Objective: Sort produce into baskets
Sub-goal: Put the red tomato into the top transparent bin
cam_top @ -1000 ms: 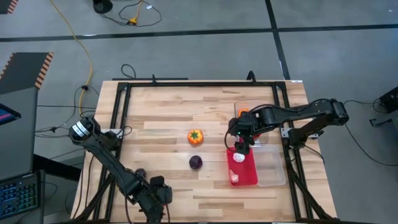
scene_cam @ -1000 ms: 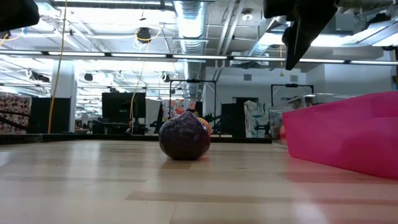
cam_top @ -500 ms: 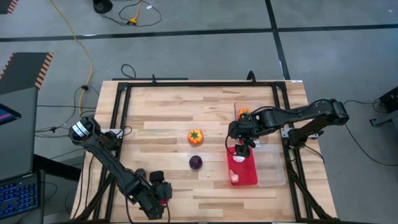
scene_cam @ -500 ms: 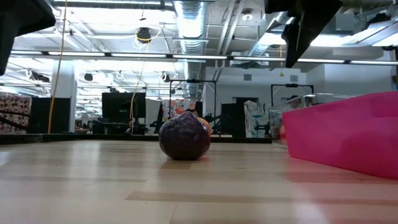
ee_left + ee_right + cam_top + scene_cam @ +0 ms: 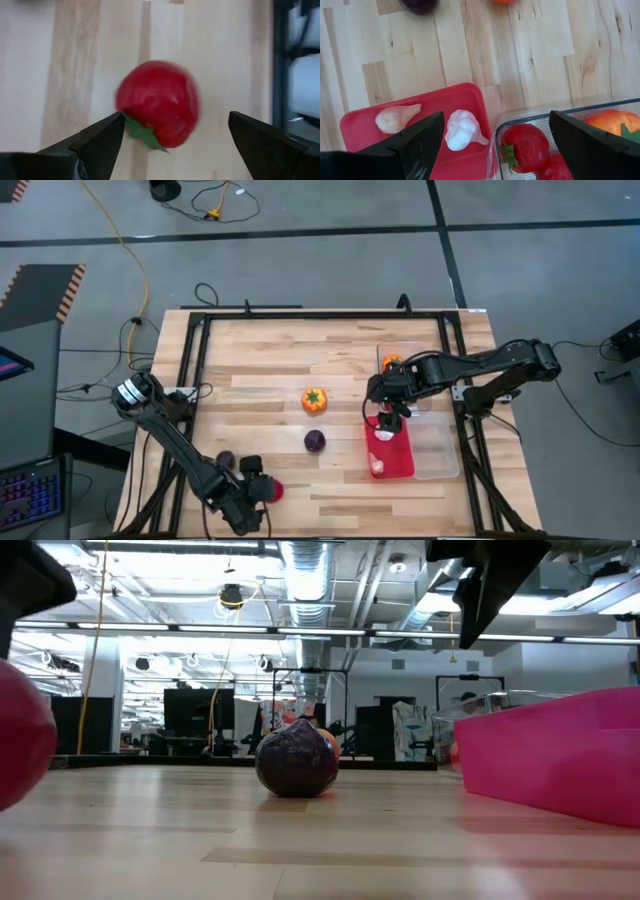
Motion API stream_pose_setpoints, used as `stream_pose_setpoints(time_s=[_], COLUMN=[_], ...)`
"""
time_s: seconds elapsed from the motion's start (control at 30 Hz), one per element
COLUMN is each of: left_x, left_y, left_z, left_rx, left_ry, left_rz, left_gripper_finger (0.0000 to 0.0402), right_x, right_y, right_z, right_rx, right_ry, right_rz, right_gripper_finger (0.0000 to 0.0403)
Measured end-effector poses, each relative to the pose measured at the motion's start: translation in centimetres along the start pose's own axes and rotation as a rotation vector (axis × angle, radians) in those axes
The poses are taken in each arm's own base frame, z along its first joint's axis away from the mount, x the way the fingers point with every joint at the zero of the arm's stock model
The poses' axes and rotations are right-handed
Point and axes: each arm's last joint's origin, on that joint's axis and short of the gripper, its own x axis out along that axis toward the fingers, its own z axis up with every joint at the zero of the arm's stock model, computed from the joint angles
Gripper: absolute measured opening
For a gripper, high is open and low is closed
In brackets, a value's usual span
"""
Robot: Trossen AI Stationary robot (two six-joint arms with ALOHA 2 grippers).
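Observation:
My left gripper (image 5: 258, 492) is open near the table's near edge, left of the middle. A red round piece with a green leaf (image 5: 157, 102) lies on the wood between and just ahead of its fingertips, blurred; it also shows in the high view (image 5: 271, 490) and at the low view's left edge (image 5: 20, 745). My right gripper (image 5: 388, 418) is open and empty above the far end of the red tray (image 5: 392, 458). The tray holds one white garlic bulb and a pale pinkish piece. A dark purple ball (image 5: 314, 441) and an orange piece (image 5: 314, 399) rest on the table.
A clear tray (image 5: 555, 125) beside the red one holds red round pieces (image 5: 522, 147) and an orange piece (image 5: 612, 122). Another clear tray (image 5: 438, 448) lies right of the red tray. A second purple ball (image 5: 227, 458) lies by the left arm. Bare wood lies across the far and middle of the table.
The red round piece has come into view beside my left gripper, on its right side, and has moved a little toward the table's right. It now also shows at the left edge of the low view.

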Motion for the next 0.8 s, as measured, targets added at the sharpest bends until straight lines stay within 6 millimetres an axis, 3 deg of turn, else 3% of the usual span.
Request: stream_pose_setpoints(time_s=[0.23, 0.8], left_x=[1.8, 3.1], left_y=[0.4, 2.0], left_z=[0.4, 2.9], left_rx=[-0.011, -0.089], left_ry=[-0.040, -0.138], left_rz=[0.093, 0.137], left_gripper_finger=[0.0345, 0.0345], right_x=[0.0, 0.0], right_y=[0.0, 0.1], right_z=[0.0, 0.0], right_rx=[0.000, -0.002], right_ry=[-0.001, -0.001], right_rz=[0.000, 0.001], right_gripper_finger=[0.0386, 0.0386])
